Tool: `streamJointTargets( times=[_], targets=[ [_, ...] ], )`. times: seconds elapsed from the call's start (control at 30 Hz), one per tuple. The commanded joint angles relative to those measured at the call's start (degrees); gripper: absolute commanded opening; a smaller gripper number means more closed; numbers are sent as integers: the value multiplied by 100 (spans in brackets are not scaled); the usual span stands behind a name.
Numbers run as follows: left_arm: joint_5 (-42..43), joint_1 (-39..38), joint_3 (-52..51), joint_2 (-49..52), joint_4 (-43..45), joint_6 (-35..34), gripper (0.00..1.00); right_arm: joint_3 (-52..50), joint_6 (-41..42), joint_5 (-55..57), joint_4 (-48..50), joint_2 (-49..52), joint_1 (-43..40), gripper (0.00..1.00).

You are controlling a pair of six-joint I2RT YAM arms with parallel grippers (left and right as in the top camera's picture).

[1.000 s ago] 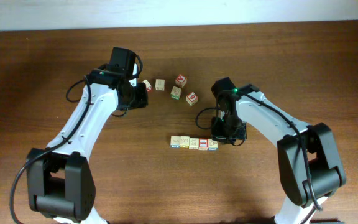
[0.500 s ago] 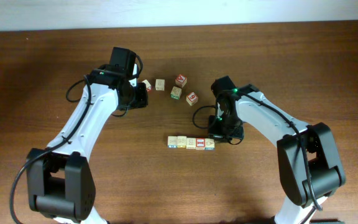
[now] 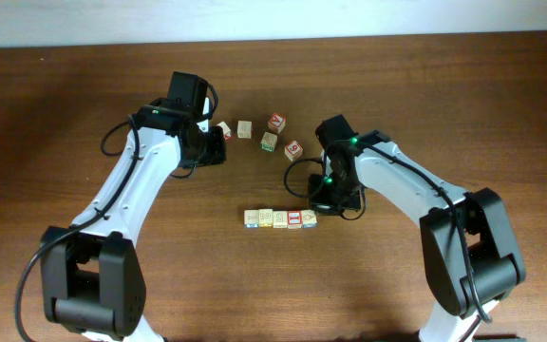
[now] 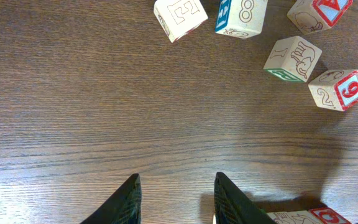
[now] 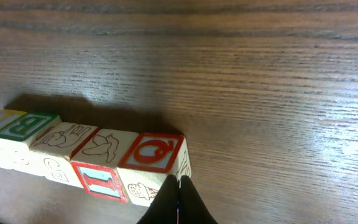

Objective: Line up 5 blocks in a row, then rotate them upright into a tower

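– Five blocks [image 3: 280, 218] touching in a line near the middle of the table [image 3: 84, 85]. Has the line moved?
– Yes. A second ago it lay further right. It has slid left, and the right gripper [image 3: 329, 198] has gone with it.
– Gripping anything?
– No. Its fingers are pressed together and empty, tips against the end block [image 5: 151, 152], the one with a plain line drawing on top. It pushes rather than grasps.
– Turned at all?
– Not that I can see. From overhead the line runs level across the table, as before. It's a sideways shove so far, so I judge the turning not yet done.
– And the left gripper [image 4: 177, 186]?
– Parted, with only bare wood between the fingers. It hangs by the loose cubes [image 4: 293, 59] at the back, well apart from the line, where it was a second ago.
– Risk?
– A push on the end could buckle the line, since the blocks merely touch.
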Motion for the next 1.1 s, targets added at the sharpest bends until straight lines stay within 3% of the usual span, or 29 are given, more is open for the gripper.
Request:
streamJointTargets(
  times=[0.0,0.07,0.2,0.23,0.27,0.57,1.07],
  targets=[
    [-42,4,81,9,-9,68,36,214,-61,-48,-208,-90,-131,4],
    [-42,4,81,9,-11,68,36,365,-188,-52,-332,-254,-278,4],
    [-37,4,81,9,-44,68,27,404,-402,-136,-511,-302,-487,4],
    [-15,4,81,9,-107,68,18,387,-476,-138,-505,-280,-468,4],
    [20,4,81,9,-321,66,0,291,-487,-142,-352,-269,-402,4],
    [133,9,-70,9,-1451,118,0,-514,-225,-417,612,-269,-284,4],
    [1088,20,-673,9,-575,584,0,-651,-107,-651,566,-269,-229,4]
  ],
)
